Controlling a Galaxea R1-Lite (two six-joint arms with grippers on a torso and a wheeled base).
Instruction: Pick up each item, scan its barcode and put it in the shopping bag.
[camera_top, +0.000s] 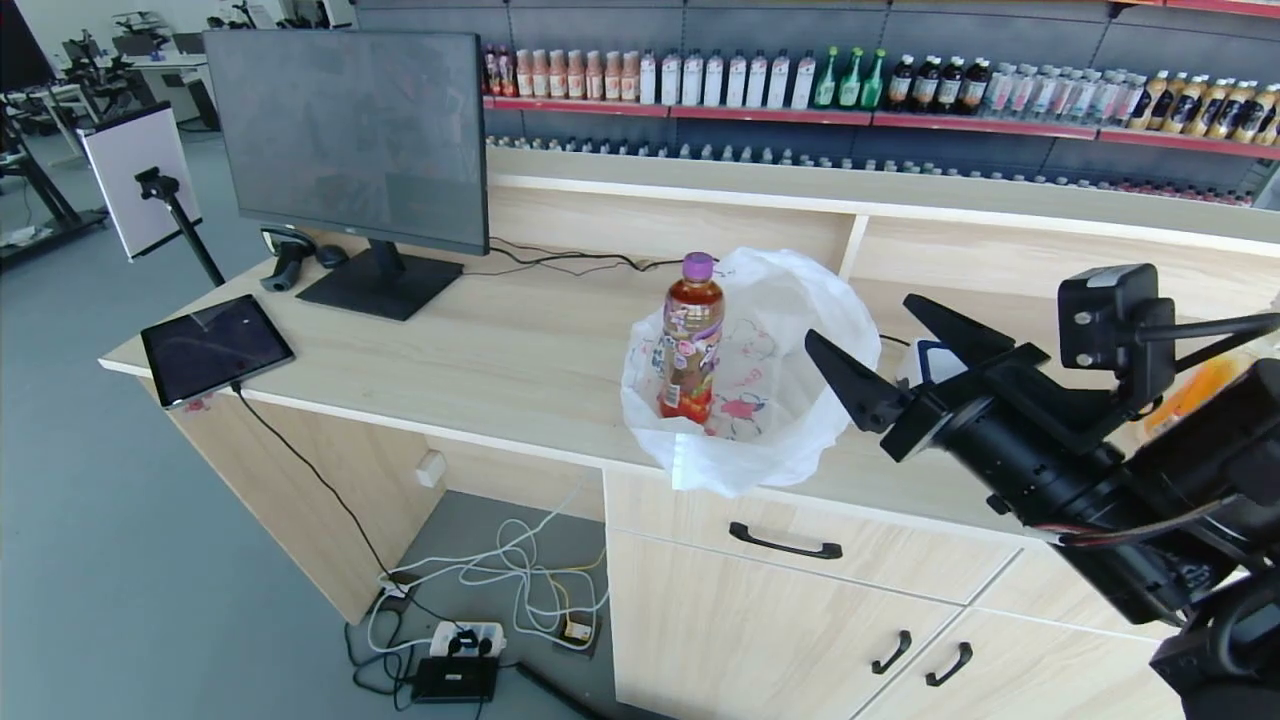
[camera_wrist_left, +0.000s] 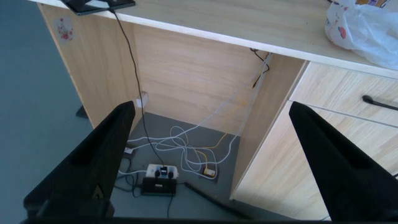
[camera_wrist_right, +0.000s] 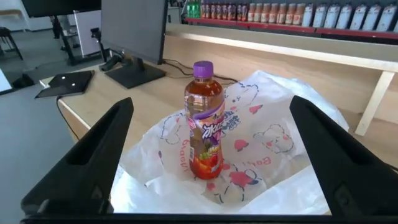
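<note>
A drink bottle (camera_top: 691, 340) with a purple cap and reddish-orange contents stands upright inside the white printed shopping bag (camera_top: 790, 300) on the wooden counter. My right gripper (camera_top: 860, 325) hovers just to the right of the bag, open and holding nothing, with its fingers pointing at the bottle. In the right wrist view the bottle (camera_wrist_right: 204, 121) stands between the spread fingers (camera_wrist_right: 93, 155), farther off, with the bag (camera_wrist_right: 273, 143) around it. My left gripper (camera_wrist_left: 211, 106) is open and empty, held low in front of the counter. A black barcode scanner (camera_top: 285, 262) rests beside the monitor.
A monitor (camera_top: 350, 130) stands at the counter's back left and a tablet (camera_top: 215, 345) lies at its left corner. A white and blue object (camera_top: 925, 358) and an orange item (camera_top: 1195, 390) lie behind my right arm. Cables and a power strip (camera_wrist_left: 160, 177) lie on the floor under the counter.
</note>
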